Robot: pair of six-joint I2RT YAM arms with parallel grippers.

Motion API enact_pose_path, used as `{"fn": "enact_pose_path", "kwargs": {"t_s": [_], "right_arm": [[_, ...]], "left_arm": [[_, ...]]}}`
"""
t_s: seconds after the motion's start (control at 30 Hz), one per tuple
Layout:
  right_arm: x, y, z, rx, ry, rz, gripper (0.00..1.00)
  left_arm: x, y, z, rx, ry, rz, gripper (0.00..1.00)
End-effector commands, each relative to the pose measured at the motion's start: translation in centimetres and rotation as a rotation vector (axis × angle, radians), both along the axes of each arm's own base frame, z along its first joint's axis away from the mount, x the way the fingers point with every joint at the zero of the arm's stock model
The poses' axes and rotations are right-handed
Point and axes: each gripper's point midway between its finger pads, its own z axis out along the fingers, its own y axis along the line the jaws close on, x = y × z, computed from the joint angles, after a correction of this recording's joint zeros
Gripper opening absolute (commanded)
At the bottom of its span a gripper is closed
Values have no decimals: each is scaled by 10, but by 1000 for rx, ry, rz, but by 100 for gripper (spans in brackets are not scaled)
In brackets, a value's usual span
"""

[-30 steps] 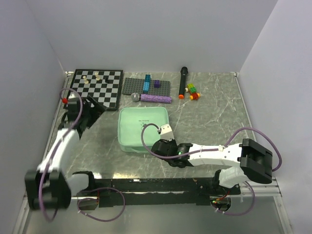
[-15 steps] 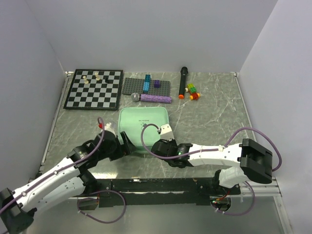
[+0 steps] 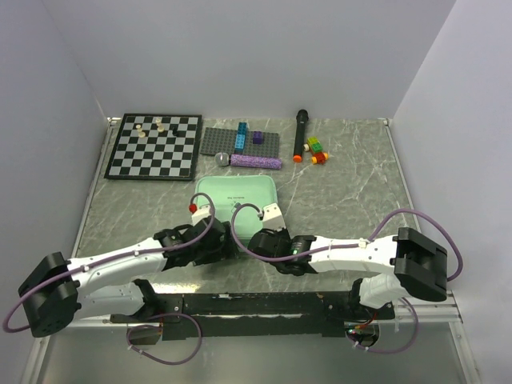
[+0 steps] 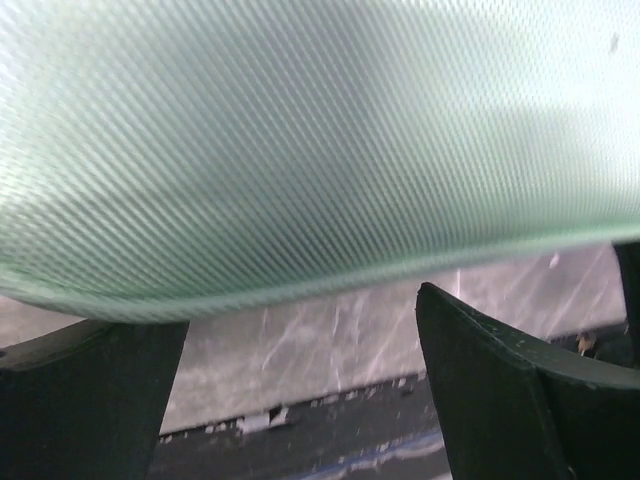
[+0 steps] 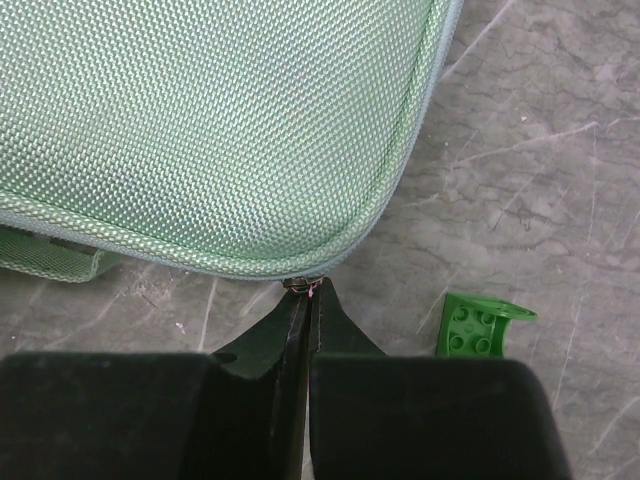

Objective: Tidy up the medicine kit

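Now, in the top view, we see the big change: our left gripper (image 3: 222,245), which a second ago was out beside the chessboard (image 3: 154,146), has swung in. It now stands at the near-left corner of the medicine kit (image 3: 236,198), just beside our right gripper (image 3: 259,238). The right gripper has not shifted from the kit's near edge. The kit lies flat and zipped directly ahead of both hands, in the same spot as before.

Next, the left wrist view shows our left fingers (image 4: 90,400) spread wide with nothing between them. The kit's mint weave fills everything just ahead of and above the tips, and a strip of bare table (image 4: 330,340) runs below it. We cannot tell whether the fingers touch the case yet.

Lastly, in the right wrist view our fingers (image 5: 265,350) are pinched together. The small metal zip pull (image 5: 300,287) sits right at their tips and appears to be nipped between them. The kit's rounded corner lies straight ahead, and a small green brick (image 5: 483,325) lies on the marble to the right of the hand.

We judge that the left hand has come in to steady the case while the right draws the zip. The opening itself has not started.
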Motion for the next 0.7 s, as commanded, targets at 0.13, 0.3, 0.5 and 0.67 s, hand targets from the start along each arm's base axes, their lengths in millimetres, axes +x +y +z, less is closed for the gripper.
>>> {"fn": "enact_pose_path", "kwargs": {"t_s": [0.13,0.3,0.5,0.67], "right_arm": [[-2,17,21,68,-21,30,0],[-6,35,24,58,-17,84,0],[-9,57,28,53,-15,154,0],[-7,67,26,32,-14,176,0]], "left_arm": [[48,18,10,-111,-137,297,97],[69,32,-2,-174,-122,373,96],[95,58,-5,-193,-136,453,96],[112,62,3,-209,-160,438,99]]}}
